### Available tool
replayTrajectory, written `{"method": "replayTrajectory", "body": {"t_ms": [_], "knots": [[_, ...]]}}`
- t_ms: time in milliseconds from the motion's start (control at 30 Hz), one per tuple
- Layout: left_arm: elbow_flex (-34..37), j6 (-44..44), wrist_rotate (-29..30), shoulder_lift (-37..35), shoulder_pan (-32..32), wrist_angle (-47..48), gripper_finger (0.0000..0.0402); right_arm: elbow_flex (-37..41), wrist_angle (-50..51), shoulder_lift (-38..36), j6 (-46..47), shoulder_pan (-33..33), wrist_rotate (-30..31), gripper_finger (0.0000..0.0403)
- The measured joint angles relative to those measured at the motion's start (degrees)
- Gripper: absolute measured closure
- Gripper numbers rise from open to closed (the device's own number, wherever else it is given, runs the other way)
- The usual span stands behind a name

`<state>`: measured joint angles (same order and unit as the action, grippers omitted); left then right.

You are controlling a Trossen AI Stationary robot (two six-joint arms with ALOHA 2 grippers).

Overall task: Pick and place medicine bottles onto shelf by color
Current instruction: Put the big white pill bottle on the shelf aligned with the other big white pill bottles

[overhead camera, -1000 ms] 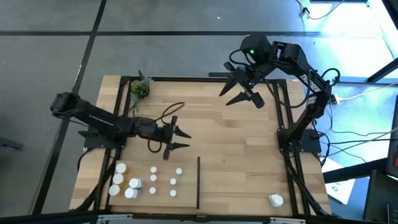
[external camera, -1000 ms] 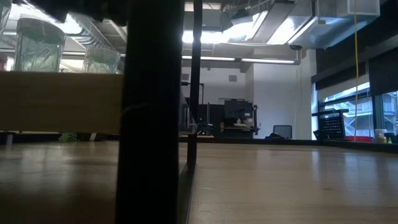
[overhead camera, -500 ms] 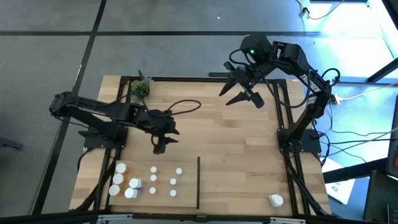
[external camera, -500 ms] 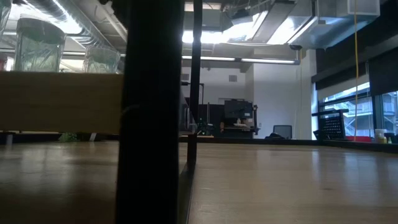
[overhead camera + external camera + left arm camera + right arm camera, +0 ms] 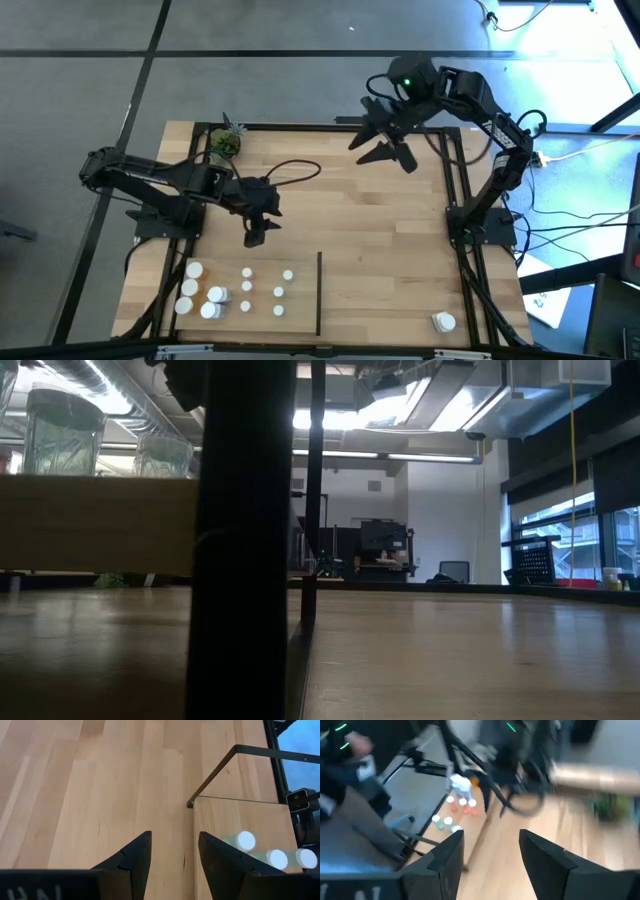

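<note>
Just beyond the thin black divider strip [image 5: 319, 292], the left gripper [image 5: 257, 232] now points down with fingers parted and empty, swung from level, poised toward the white-capped medicine bottles [image 5: 232, 292] clustered left of that strip; the right gripper [image 5: 380, 150] waits far off, parted, empty

Left arm: reaches from the left side toward the middle, bent at the elbow.
Left gripper [image 5: 256, 238]: points downward, fingers [image 5: 131, 859] apart, with nothing between them.
Right arm: folded high at the far right side.
Right gripper [image 5: 377, 149]: raised, turned to the left, fingers [image 5: 445, 854] spread, holding nothing.
</note>
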<state>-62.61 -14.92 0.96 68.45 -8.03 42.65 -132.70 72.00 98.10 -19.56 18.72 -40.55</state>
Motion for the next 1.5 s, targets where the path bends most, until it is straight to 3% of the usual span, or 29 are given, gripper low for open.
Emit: {"method": "replayTrajectory", "body": {"t_ms": [100, 267, 533, 800, 1100, 1300, 1500], "knots": [[0.0, 0.0, 0.0, 0.0, 0.0, 0.0, 0.0246, 0.0, 4.2, 0.0, 9.4, -0.3, 6.4, 0.021], [0.0, 0.0, 0.0, 0.0, 0.0, 0.0, 0.0246, 0.1, 18.9, -0.2, 11.2, -2.8, 13.2, 0.021], [0.0, 0.0, 0.0, 0.0, 0.0, 0.4, 0.0246, 5.2, 18.1, -3.6, 21.1, -14.2, 16.7, 0.021], [0.0, 0.2, 0.0, 0.0, 0.0, 0.3, 0.0246, 16.5, 18.0, -6.4, 53.0, -25.3, 23.9, 0.021], [0.0, 0.5, 0.0, 0.0, 0.0, 0.3, 0.0246, 36.1, 18.1, -11.0, 79.5, -33.5, 18.3, 0.021], [0.0, 0.5, 0.1, 0.0, 0.0, 0.3, 0.0246, 46.1, 17.9, -11.7, 92.3, -39.7, 13.8, 0.021], [0.0, 0.5, 0.0, 0.0, 0.0, 0.3, 0.0246, 54.4, 17.8, -11.7, 100.8, -45.9, 4.0, 0.021]]}}
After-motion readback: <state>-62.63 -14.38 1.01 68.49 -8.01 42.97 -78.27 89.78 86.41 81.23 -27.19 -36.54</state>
